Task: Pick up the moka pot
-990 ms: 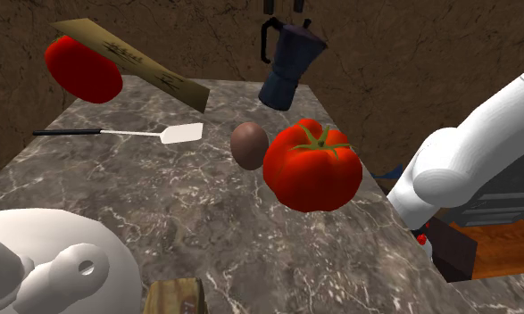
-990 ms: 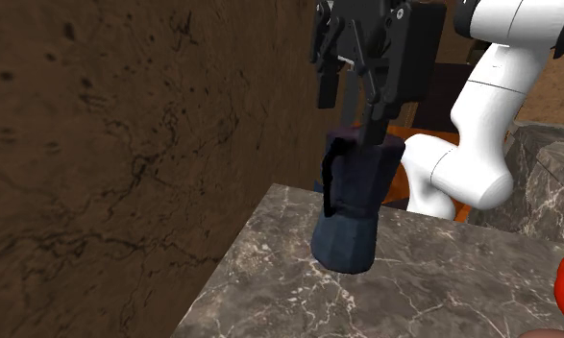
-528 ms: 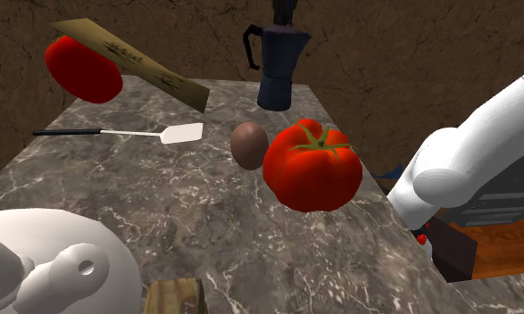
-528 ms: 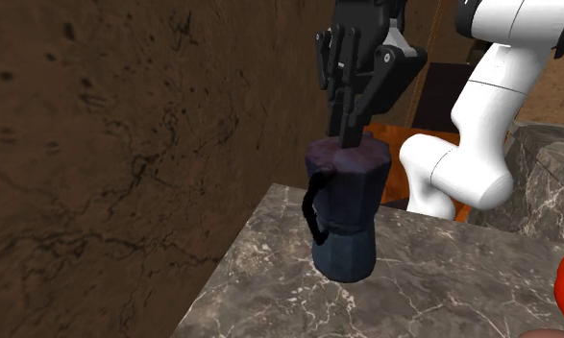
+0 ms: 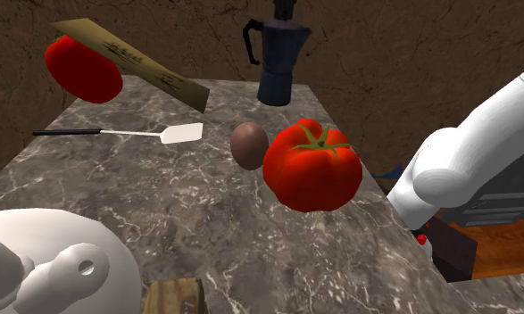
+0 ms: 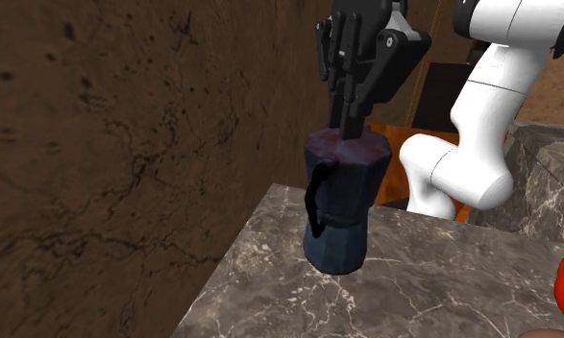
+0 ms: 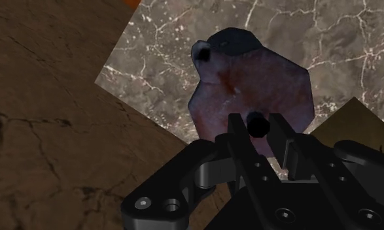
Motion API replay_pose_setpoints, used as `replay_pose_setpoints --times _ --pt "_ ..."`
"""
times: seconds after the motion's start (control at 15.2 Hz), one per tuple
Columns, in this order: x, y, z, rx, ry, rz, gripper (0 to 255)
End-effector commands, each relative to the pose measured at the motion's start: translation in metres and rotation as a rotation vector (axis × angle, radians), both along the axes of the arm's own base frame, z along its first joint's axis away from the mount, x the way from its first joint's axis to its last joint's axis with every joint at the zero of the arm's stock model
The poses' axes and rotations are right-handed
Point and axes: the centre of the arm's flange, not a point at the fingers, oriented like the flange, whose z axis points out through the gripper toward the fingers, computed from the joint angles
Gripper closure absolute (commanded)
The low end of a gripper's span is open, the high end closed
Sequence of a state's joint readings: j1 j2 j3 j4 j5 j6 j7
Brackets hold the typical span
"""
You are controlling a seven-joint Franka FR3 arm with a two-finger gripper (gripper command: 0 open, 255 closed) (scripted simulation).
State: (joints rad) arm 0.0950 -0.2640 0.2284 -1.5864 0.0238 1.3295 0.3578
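Gripper [image 6: 350, 123] directly above moka pot [image 6: 342, 206], fingers narrow and pinched on the lid top; in wrist view the black knob sits between them. Pot upright, long axis vertical, handle toward second exterior view's left. Sits at the corner of the marble counter [image 6: 443, 278], just beside the brown wall [image 6: 107, 163]. Can't tell if the base is clear of the stone. Judged: free room is straight up. Tomato [image 5: 311, 166] and brown egg [image 5: 249, 144] well apart.

No writing can be read; the dark marks on the tan card [image 5: 126, 58] are illegible.
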Motion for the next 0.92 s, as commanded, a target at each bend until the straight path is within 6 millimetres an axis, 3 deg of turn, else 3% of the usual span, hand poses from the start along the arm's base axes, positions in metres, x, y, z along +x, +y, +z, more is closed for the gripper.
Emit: replay_pose_setpoints --times 0.0,0.73,0.86 --pt "0.0 0.0 0.01 0.0 -0.001 0.0 255" --pt "0.0 0.0 0.068 0.0 -0.001 0.0 255" --pt "0.0 0.0 0.069 0.0 -0.001 0.0 255"
